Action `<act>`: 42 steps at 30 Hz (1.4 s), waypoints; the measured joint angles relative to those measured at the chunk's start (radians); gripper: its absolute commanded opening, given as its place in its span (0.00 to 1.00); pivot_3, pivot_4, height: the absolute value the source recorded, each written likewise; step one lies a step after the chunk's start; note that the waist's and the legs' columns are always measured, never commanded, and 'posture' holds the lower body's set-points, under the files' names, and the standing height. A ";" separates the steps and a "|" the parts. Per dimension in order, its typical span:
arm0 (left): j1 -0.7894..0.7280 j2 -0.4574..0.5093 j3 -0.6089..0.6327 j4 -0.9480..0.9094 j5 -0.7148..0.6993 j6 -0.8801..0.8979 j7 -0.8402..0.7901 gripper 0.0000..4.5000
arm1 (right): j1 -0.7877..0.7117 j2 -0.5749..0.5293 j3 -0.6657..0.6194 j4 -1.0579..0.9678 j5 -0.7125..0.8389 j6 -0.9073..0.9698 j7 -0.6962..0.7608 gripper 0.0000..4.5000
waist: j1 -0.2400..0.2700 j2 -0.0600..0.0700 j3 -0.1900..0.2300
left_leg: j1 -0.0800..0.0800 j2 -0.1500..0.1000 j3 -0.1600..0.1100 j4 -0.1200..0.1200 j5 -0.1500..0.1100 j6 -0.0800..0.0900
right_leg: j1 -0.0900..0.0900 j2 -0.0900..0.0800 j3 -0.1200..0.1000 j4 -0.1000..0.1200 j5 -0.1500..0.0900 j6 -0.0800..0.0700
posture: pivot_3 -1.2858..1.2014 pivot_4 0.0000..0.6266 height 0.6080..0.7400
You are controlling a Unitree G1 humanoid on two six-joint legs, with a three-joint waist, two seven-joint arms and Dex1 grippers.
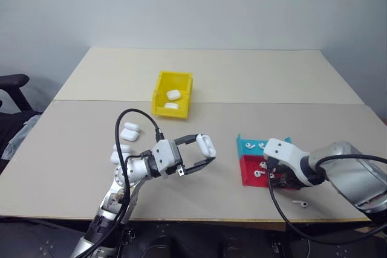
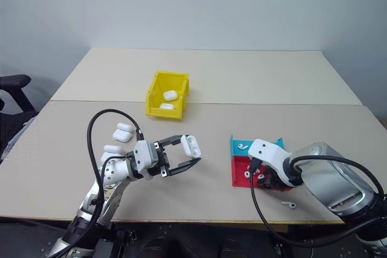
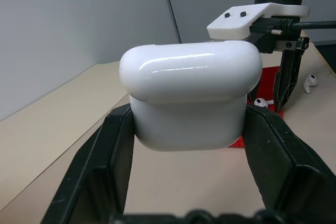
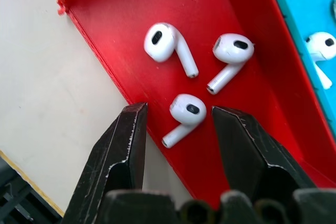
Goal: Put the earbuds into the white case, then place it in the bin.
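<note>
My right gripper [image 4: 176,121] hangs with jaws half open astride one earbud [image 4: 184,115] in the red tray [image 4: 113,3], stem slanting across the gap; my left gripper [image 1: 202,152] has its jaws clamped on the white case [image 1: 205,144].

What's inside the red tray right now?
Three loose earbuds lie in the red tray, one between the right gripper's open fingers. The tray's near end is covered by the gripper.
</note>
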 measured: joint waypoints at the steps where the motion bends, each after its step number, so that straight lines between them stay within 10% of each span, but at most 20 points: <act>1: 0.000 0.000 0.000 0.001 0.000 0.000 0.000 0.62 | -0.002 0.000 0.000 0.001 0.004 0.003 -0.006 0.53 | 0.000 0.000 0.000 | 0.000 0.000 0.000 0.000 0.000 0.000 | 0.000 0.000 0.000 0.000 0.000 0.000 | 0.52 0.24 1.00; 42: 0.000 -0.004 -0.001 0.012 0.031 -0.001 0.017 0.62 | -0.032 -0.010 0.032 0.044 0.089 0.010 -0.092 0.53 | 0.000 0.000 0.000 | -0.001 0.000 0.000 0.000 -0.001 0.001 | 0.000 0.000 0.000 0.000 0.000 0.000 | 0.52 0.24 1.00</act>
